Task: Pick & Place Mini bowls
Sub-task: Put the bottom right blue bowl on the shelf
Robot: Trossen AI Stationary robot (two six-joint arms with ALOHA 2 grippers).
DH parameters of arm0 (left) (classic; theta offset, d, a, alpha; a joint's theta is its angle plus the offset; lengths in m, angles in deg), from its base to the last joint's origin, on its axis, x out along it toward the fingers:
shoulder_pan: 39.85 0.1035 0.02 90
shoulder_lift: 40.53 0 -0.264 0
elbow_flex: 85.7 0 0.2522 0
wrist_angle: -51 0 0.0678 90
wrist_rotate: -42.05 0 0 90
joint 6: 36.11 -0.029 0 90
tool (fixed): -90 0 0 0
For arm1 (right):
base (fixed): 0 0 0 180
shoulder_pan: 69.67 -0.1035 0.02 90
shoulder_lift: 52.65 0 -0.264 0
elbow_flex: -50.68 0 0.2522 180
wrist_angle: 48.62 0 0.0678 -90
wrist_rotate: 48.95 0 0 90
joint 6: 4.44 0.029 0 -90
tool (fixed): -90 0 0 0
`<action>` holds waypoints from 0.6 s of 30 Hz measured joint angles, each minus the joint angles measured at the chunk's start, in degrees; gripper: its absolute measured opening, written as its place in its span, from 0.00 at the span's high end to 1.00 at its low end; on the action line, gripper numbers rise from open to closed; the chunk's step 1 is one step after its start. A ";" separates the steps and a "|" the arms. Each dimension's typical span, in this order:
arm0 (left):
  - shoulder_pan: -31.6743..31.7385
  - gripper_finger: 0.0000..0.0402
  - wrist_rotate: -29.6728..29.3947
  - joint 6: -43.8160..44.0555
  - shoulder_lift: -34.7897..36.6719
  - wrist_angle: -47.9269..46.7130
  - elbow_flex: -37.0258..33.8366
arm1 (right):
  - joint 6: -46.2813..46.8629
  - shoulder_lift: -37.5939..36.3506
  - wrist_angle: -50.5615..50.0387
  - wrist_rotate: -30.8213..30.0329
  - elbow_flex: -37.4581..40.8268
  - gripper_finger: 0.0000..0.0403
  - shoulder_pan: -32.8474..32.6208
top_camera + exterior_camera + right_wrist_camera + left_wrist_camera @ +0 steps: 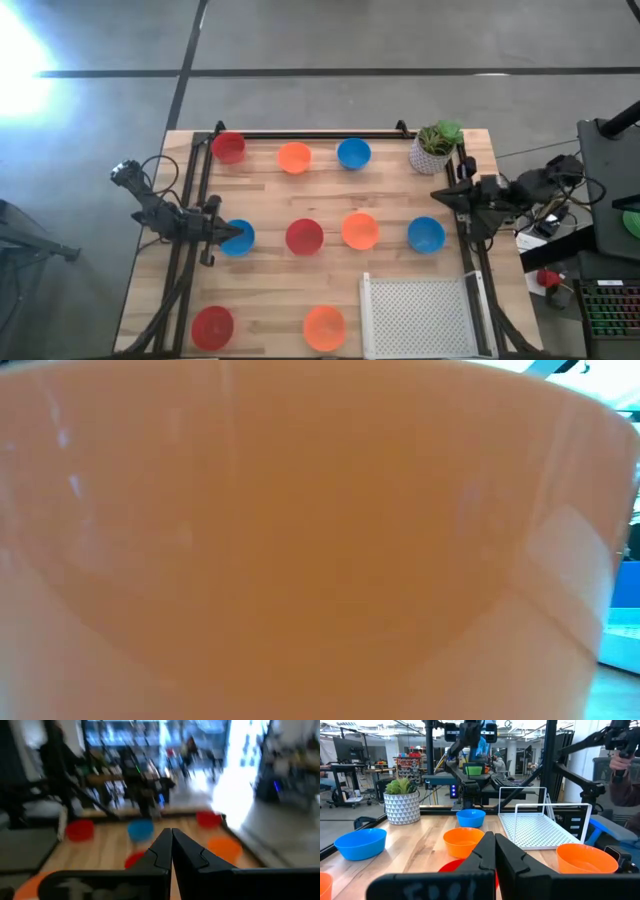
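Nine mini bowls sit upright on their bases on the wooden table: red (229, 147), orange (294, 157) and blue (353, 153) in the far row. Blue (240, 237), red (304, 236), orange (360, 230) and blue (426, 235) make the middle row. Red (212, 326) and orange (324, 327) stand near the front; that orange bowl (300, 540) fills the low view. My left gripper (230, 235) is shut at the left rim of the middle row's left blue bowl, with nothing between its fingers (495, 854). My right gripper (438, 193) is shut at the table's right side, pointing left (171, 842).
A white pot with a green plant (435, 148) stands at the far right corner. A white perforated rack (420, 315) with a raised wire rim lies at the near right. Black frame rails run along the left, right and far edges of the table (270, 290).
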 joint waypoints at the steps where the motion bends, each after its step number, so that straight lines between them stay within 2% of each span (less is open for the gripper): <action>1: -0.01 1.00 0.02 0.00 0.00 -0.01 -0.02 | 3.39 1.86 -3.25 -0.52 -1.52 0.98 0.03; 6: 0.00 1.00 0.02 0.00 0.00 -0.01 -0.02 | 17.65 10.96 -20.65 -0.86 -8.43 0.98 0.00; 13: -0.01 1.00 0.00 0.00 0.00 -0.01 -0.02 | 43.52 22.40 -49.31 -0.53 -17.49 0.98 -0.02; 15: 0.00 1.00 0.00 0.00 0.00 -0.01 -0.01 | 46.59 25.34 -53.66 0.57 -19.25 0.98 -0.02; 18: 0.00 1.00 0.00 0.00 0.00 -0.01 -0.01 | 45.32 29.27 -56.79 2.50 -21.34 0.98 -0.02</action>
